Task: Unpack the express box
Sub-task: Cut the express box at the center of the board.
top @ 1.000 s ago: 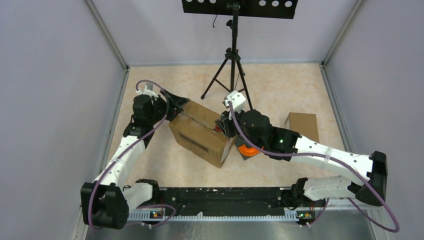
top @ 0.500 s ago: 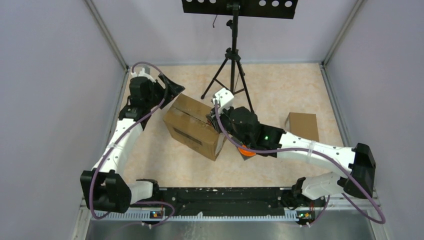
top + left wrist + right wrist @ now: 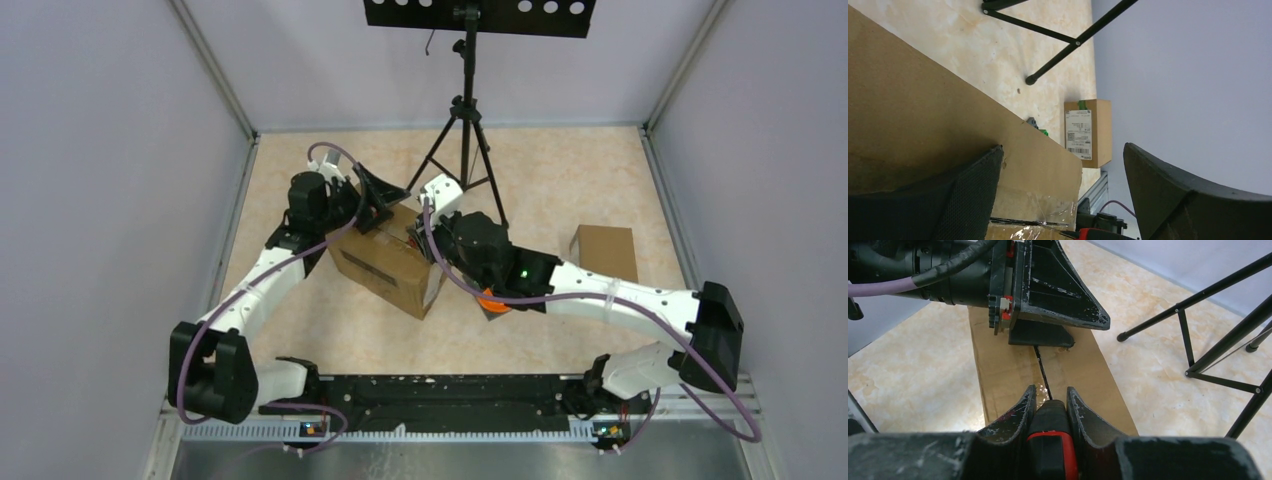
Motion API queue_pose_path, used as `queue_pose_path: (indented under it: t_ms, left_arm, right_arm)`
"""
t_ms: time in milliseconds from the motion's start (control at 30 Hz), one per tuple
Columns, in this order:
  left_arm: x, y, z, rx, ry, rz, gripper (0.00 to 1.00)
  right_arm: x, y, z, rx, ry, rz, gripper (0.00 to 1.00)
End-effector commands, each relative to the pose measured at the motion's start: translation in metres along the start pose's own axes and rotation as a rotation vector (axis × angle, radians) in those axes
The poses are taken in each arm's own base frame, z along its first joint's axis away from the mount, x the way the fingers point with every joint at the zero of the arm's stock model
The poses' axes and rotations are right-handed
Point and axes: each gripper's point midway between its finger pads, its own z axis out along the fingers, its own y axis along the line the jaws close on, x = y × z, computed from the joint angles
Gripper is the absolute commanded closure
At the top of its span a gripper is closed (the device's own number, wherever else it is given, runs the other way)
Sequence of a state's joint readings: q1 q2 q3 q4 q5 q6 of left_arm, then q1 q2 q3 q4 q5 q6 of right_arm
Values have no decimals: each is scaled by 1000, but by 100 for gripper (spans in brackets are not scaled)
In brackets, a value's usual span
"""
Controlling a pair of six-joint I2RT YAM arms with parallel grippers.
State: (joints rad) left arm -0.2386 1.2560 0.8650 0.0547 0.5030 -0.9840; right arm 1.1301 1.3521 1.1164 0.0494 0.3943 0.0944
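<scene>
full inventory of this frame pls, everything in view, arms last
express box: 1, brown cardboard, table centre, taped top seam
small box: 1, brown with white label, table right
tripod: 1, black, back centre
orange object: 1, orange, under right arm, mostly hidden
tool: 1, red and black, in right gripper, pointing along the seam
table: 1, beige marbled
left gripper: 1, black, open, one finger on box top
right gripper: 1, black, shut on tool
</scene>
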Motion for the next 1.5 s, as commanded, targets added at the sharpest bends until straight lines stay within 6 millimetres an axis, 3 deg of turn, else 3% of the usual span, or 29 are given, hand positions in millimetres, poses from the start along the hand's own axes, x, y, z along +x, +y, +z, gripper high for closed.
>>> queue_pose_path:
  t_ms: [0, 267, 633, 733, 867, 1067, 1367, 1467]
  left_arm:
    - [1, 1, 0, 46, -25, -18, 6]
    - [5, 24, -8, -41, -32, 13, 6]
    - [13, 39, -10, -57, 1, 34, 6]
    - [15, 38, -7, -30, 26, 55, 6]
    - [11, 34, -2, 4, 71, 86, 5]
    - [7, 19, 4, 72, 145, 136, 5]
    - [16, 10, -7, 140, 203, 100, 3]
    - [7, -7, -19, 171, 183, 120, 2]
  right_arm:
    - [-27, 6, -6, -21, -52, 4, 100]
    - [-13, -3, -20, -20, 33, -83, 100]
    - [1, -9, -34, -39, 90, -154, 100]
    - [-2, -4, -30, -62, 74, -150, 100]
    - [-17, 18, -19, -120, 37, -75, 100]
    - [-27, 37, -2, -121, 22, -46, 100]
    - [-27, 14, -1, -1, 22, -90, 100]
    - [-34, 12, -5, 5, 11, -99, 100]
